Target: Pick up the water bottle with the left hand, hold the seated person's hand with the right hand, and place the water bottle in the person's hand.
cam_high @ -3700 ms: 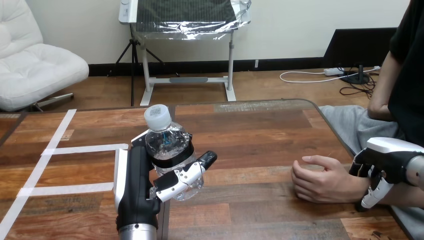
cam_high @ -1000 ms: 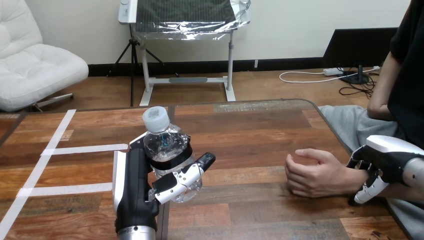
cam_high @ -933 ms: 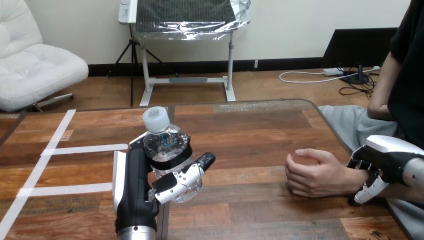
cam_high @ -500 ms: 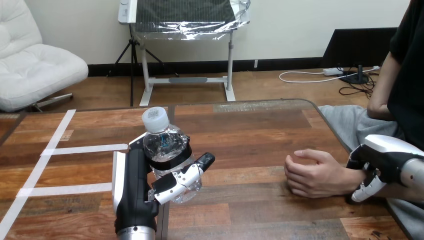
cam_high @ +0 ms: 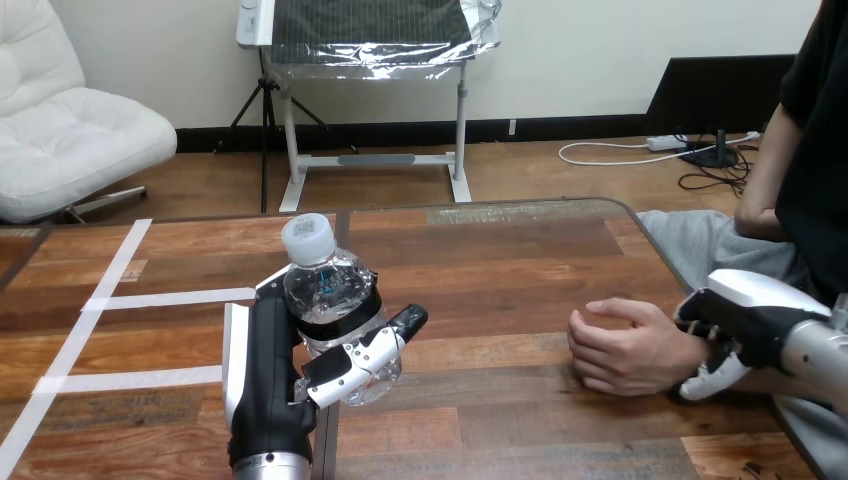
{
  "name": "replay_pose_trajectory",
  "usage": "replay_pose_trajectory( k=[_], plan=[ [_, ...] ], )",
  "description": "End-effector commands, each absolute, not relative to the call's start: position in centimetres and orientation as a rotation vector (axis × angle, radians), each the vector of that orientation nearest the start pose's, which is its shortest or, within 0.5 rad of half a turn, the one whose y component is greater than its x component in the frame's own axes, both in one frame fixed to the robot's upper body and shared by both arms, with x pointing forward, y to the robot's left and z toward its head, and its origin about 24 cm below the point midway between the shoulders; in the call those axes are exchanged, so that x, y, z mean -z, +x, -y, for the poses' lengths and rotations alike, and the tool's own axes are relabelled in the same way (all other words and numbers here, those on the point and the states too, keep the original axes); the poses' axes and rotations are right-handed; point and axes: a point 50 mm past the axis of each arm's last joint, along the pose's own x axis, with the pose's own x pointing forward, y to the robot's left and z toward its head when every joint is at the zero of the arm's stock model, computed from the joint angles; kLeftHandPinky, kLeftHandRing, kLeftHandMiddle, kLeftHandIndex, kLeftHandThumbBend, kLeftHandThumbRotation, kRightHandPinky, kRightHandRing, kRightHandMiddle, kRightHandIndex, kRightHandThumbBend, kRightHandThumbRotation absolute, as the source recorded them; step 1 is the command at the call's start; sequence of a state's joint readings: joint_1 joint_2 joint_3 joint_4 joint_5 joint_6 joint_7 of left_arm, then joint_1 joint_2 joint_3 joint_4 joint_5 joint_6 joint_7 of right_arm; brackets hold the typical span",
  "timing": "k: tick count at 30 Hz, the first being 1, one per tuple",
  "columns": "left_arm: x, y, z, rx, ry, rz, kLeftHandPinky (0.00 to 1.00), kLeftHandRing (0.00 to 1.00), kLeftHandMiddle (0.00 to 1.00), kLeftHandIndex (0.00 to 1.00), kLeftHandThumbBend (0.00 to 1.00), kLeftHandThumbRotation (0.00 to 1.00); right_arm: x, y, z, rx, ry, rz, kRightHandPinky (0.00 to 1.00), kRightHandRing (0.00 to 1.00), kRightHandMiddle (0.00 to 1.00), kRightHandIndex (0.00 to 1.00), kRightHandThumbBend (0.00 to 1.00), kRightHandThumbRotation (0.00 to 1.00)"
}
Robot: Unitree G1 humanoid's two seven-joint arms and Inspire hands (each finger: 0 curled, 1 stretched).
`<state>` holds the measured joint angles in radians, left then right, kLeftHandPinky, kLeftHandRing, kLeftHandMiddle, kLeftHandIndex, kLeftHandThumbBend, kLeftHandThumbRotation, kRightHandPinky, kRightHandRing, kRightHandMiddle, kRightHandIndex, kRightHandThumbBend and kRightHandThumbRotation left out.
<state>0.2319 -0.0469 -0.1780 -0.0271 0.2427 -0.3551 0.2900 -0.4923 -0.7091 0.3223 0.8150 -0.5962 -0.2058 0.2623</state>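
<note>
A clear water bottle (cam_high: 335,300) with a white cap and a dark label stands upright in my left hand (cam_high: 300,370), whose fingers and thumb curl round its lower body, above the table's left half. The person's hand (cam_high: 625,345) rests on the table at the right, loosely curled with the thumb on top. My right hand (cam_high: 735,325) sits over the person's wrist, with its fingers curled round it from the far side and below.
The wooden table (cam_high: 500,270) has white tape lines (cam_high: 120,300) marking a square at the left. The person's forearm runs off the right edge under my right arm. The table's rounded far right corner lies beyond the person's hand.
My right hand has slid left along the person's wrist towards their hand. The person's hand has shifted slightly left since the earliest frame. The bottle in my left hand has drifted a little left.
</note>
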Motion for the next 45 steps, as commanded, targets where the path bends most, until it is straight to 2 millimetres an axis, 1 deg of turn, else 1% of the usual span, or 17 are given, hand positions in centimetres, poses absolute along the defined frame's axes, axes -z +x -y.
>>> replay_pose_trajectory(
  k=[1, 8, 21, 45],
  plan=[
    [-5.78, 20.94, -11.52, -0.142, 0.08, 0.322, 0.32, 0.38, 0.43, 0.43, 0.67, 0.0, -3.18, 31.57, 27.47, -0.437, -1.331, -0.383, 0.26, 0.34, 0.45, 0.5, 0.66, 0.0],
    [-5.82, 21.03, -11.57, -0.144, 0.082, 0.318, 0.33, 0.38, 0.43, 0.43, 0.67, 0.0, -3.14, 31.6, 27.43, -0.424, -1.316, -0.354, 0.23, 0.32, 0.43, 0.46, 0.67, 0.0],
    [-5.92, 21.11, -11.6, -0.146, 0.082, 0.32, 0.33, 0.38, 0.43, 0.43, 0.67, 0.0, -3.19, 31.63, 27.43, -0.421, -1.291, -0.339, 0.24, 0.32, 0.42, 0.43, 0.68, 0.0],
    [-6.03, 21.13, -11.66, -0.148, 0.097, 0.332, 0.33, 0.38, 0.43, 0.44, 0.66, 0.0, -3.16, 31.61, 27.5, -0.416, -1.302, -0.326, 0.23, 0.31, 0.41, 0.43, 0.7, 0.0]
  ],
)
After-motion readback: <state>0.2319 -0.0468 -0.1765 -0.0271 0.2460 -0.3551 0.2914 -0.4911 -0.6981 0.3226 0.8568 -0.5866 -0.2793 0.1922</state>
